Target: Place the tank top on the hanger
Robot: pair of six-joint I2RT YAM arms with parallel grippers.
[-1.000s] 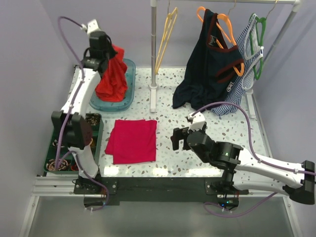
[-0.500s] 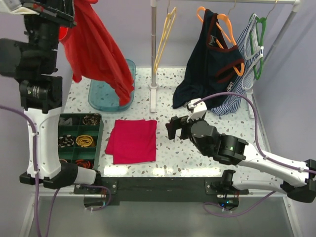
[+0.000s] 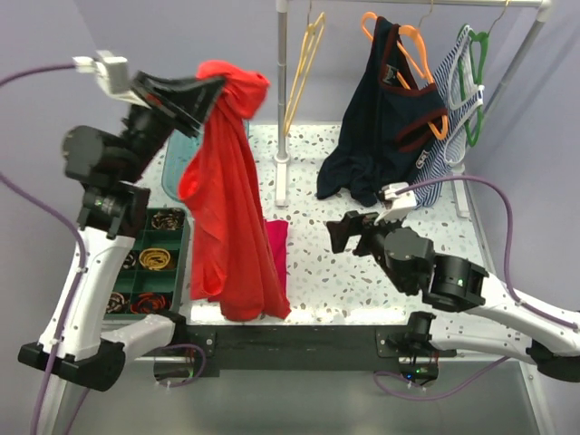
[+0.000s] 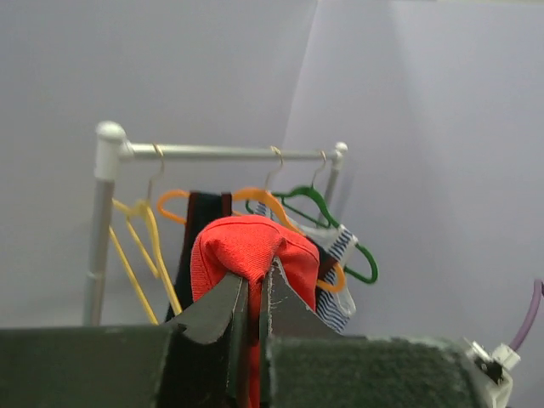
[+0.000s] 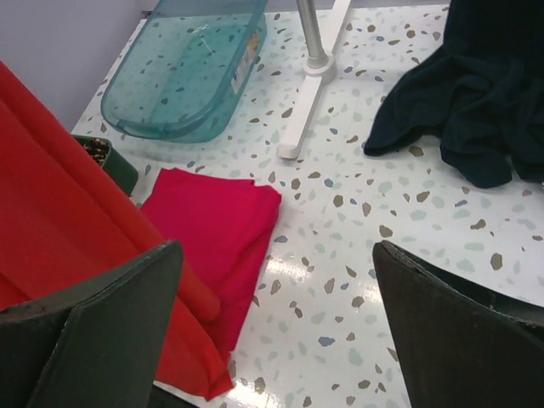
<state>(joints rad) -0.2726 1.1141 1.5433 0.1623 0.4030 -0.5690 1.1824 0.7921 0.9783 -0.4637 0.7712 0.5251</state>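
Note:
The red-orange tank top (image 3: 228, 208) hangs full length from my left gripper (image 3: 216, 88), which is raised high at the left and shut on its upper end. In the left wrist view the fabric (image 4: 246, 251) bulges above the pinched fingertips (image 4: 252, 285). The pale yellow hanger (image 3: 304, 68) hangs empty on the rail just right of the raised top; in the left wrist view the hanger (image 4: 144, 242) shows at the left end of the rail. My right gripper (image 3: 337, 231) hovers open over the table's middle, to the right of the hanging cloth (image 5: 76, 255), with nothing between its fingers.
A folded magenta cloth (image 5: 223, 229) lies on the table, partly behind the tank top. A teal bin (image 5: 187, 68) sits back left, the rack's post (image 3: 282, 100) beside it. A navy top (image 3: 381, 127) on an orange hanger and a green hanger (image 3: 476, 63) hang at the right. A compartment tray (image 3: 149, 263) stands at the left edge.
My left arm has lifted the tank top out of the teal bin and swung it up and right, so it now hangs long in front of the magenta cloth. The right gripper shifted slightly right.

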